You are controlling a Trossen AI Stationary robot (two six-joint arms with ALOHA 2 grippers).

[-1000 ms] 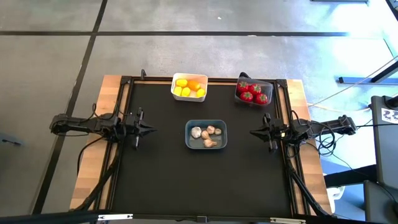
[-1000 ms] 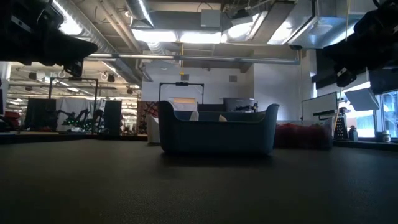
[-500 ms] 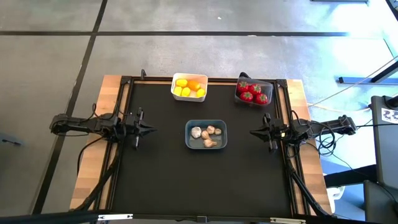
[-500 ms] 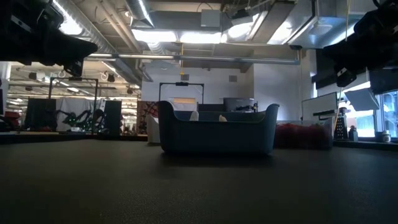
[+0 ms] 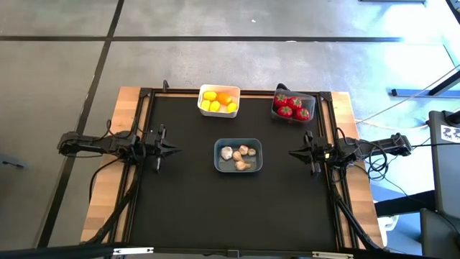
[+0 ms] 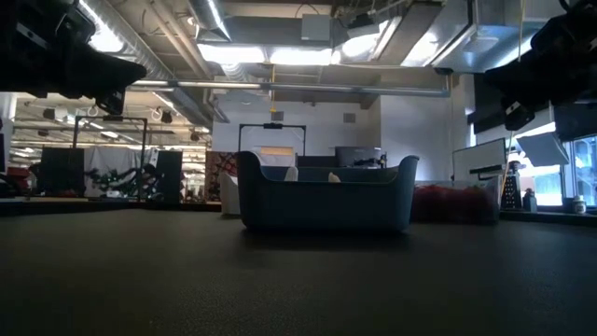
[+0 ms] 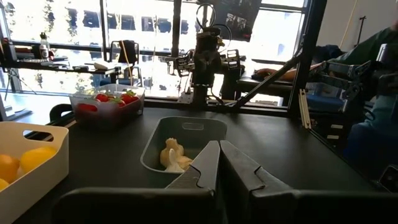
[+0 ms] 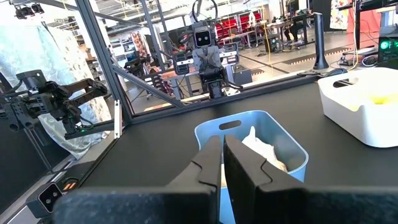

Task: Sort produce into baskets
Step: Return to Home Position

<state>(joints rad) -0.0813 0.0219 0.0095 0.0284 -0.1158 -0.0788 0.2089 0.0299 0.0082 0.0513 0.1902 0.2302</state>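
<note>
You're homing now: yellow-orange toy fruits (image 5: 218, 103) fill the white plastic bin (image 5: 200, 99) at twelve o'clock, red green-topped pieces (image 5: 291, 108) the dark grey bin (image 5: 314, 105) at one, beige garlic bulbs (image 5: 238, 156) the central blue-grey bin (image 5: 217, 155). Left gripper (image 5: 174, 150) at nine, right gripper (image 5: 292, 153) at three, both clenched empty; just park.

The high view is evenly lit from above: the black mat (image 5: 187, 201) reads flat and matte with no hard shadows, while the floor (image 5: 402, 65) at upper right carries a pale glare. The low view is dim at table level. The mat is near black and the ceiling lights (image 6: 280, 56) are blown out, so the blue bin (image 6: 326, 196) and the arms (image 6: 65, 56) show as dark silhouettes. In the left wrist view, bright windows (image 7: 143, 37) backlight the scene and the fingers (image 7: 202, 168) lie in shade. The right wrist view is bright and even; the white bin (image 8: 367, 106) is close to overexposed.
</note>
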